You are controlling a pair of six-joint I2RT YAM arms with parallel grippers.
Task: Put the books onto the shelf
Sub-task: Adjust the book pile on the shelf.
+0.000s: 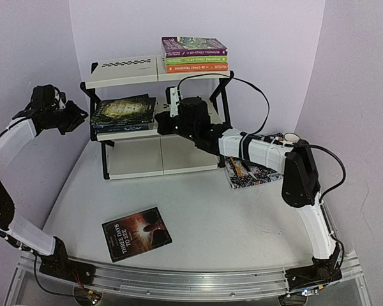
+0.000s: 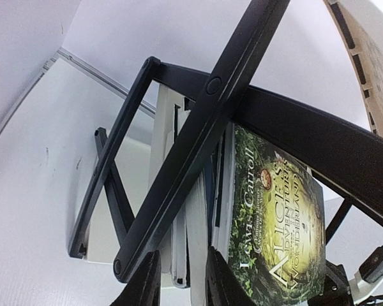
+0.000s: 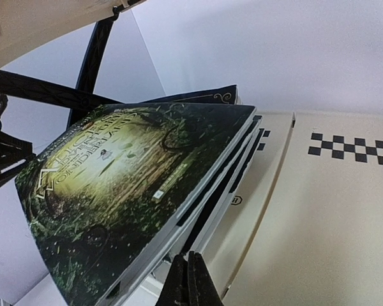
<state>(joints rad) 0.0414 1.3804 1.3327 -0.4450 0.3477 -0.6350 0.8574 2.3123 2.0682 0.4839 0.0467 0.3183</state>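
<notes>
— Black and pressed flat together: the right gripper [image 3: 190, 280] is closed tight with nothing in it, its tip down at the edge of the stack [image 3: 210, 185] on the middle tier.
— Why closed, if it carries nothing?
— My guess is that a closed tip makes a good pusher for squaring the books up. Whether it actually touches them I can't tell.
— And the other one?
— The left gripper [image 2: 182, 284] stands just outside the frame of the shelf [image 1: 124, 67], at the stack's other end. Its fingers [image 2: 147, 284] are a little apart and hold nothing. It may be there as a stop so the pile doesn't slide out, but that's a guess too.
— What tops that pile?
— A dark green-gold Alice book [image 1: 123, 111]. How many lie beneath I can't count, because only edges, a dark blue spine and a bit of dark cover show. On the top tier three more books [image 1: 195, 54] lie flat, purple over green over orange.
— So what's left?
— A dark book [image 1: 136, 233] lies flat on the table [image 1: 230, 223], near the arms and well apart from the shelf. There's also something patterned [image 1: 252, 173] under the right forearm, mostly covered. Book or mat, I can't say.
</notes>
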